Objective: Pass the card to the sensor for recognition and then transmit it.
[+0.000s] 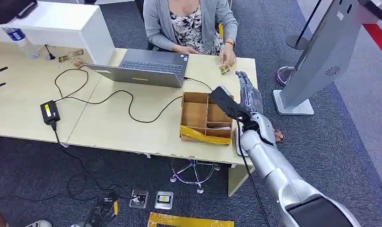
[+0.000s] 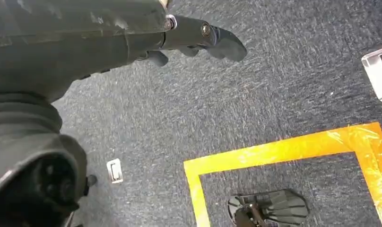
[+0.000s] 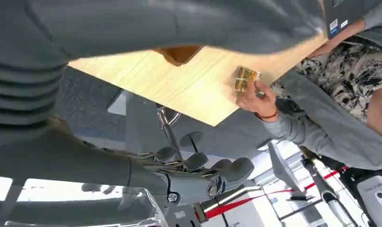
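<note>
A small stack of greenish-gold cards lies near the table's far right corner, under the fingers of a seated person's hand. In the right wrist view the cards sit on the wood with that person's hand touching them. My right hand hovers over the table's right edge, a short way in front of the cards, fingers spread and holding nothing. My left hand hangs over the carpet and holds nothing. A grey slanted kiosk stands on the floor to the right of the table.
A wooden compartment box sits just left of my right forearm. An open laptop with a black cable, a power adapter and a water bottle are on the table. Yellow tape marks the floor.
</note>
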You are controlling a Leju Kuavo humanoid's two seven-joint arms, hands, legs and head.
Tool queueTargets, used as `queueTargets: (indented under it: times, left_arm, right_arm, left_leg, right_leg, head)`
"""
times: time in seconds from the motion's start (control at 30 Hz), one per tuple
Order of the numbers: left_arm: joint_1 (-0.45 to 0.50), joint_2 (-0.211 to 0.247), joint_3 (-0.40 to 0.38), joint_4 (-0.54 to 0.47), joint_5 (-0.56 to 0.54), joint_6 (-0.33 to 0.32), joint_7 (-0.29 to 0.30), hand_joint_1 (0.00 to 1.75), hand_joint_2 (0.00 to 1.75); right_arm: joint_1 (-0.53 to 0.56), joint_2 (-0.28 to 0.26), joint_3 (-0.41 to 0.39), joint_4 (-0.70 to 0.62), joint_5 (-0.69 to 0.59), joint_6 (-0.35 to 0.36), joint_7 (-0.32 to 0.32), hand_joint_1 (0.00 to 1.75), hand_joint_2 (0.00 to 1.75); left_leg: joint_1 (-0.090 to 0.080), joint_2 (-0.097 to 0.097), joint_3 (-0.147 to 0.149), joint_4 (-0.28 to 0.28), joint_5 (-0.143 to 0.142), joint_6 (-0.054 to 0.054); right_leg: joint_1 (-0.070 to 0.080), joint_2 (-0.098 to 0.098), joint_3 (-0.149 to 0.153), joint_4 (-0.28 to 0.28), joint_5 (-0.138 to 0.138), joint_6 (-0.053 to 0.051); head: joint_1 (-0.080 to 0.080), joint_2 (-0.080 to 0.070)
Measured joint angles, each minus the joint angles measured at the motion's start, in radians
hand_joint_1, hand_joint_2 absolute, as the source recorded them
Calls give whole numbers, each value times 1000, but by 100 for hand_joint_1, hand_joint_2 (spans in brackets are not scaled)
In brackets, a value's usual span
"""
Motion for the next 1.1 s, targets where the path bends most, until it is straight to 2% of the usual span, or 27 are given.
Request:
queueTargets:
  times: [0.17,0.2,0.43,0.7,0.87,1.1]
  left_arm:
    - [9,7,-1,6,18,3,2,0,0]
    - [12,9,-1,6,28,6,2,0,0]
    - [44,16,0,8,80,41,-25,0,0]
    - [89,18,0,8,108,95,-28,0,0]
    - [111,17,0,8,121,129,-24,0,0]
    - [123,14,0,8,126,136,-25,0,0]
  right_arm:
    - [21,-42,0,-45,-12,12,13,0,0]
    - [29,-52,1,-62,-12,22,23,0,175]
    - [110,-111,15,-245,-15,71,99,0,175]
    - [202,-171,71,-462,-63,21,199,0,175]
    - [255,-220,122,-619,2,16,260,0,175]
    - [353,-270,188,-810,93,-5,325,0,175]
  left_leg:
    - [0,0,0,0,0,0]
    - [0,0,0,0,0,0]
    - [0,0,0,0,0,0]
    - [0,0,0,0,-1,0]
    - [0,1,0,0,-1,0]
    - [0,0,0,0,-1,0]
  right_leg:
    - [0,0,0,0,0,0]
    - [0,0,0,0,0,0]
    - [0,0,0,0,0,0]
    - [0,0,0,0,0,0]
    - [0,0,0,0,0,0]
    - [0,0,0,0,-1,-1]
  head:
    - [0,0]
    - [0,0]
    - [0,0]
    - [-1,0]
    - [0,0]
    - [0,0]
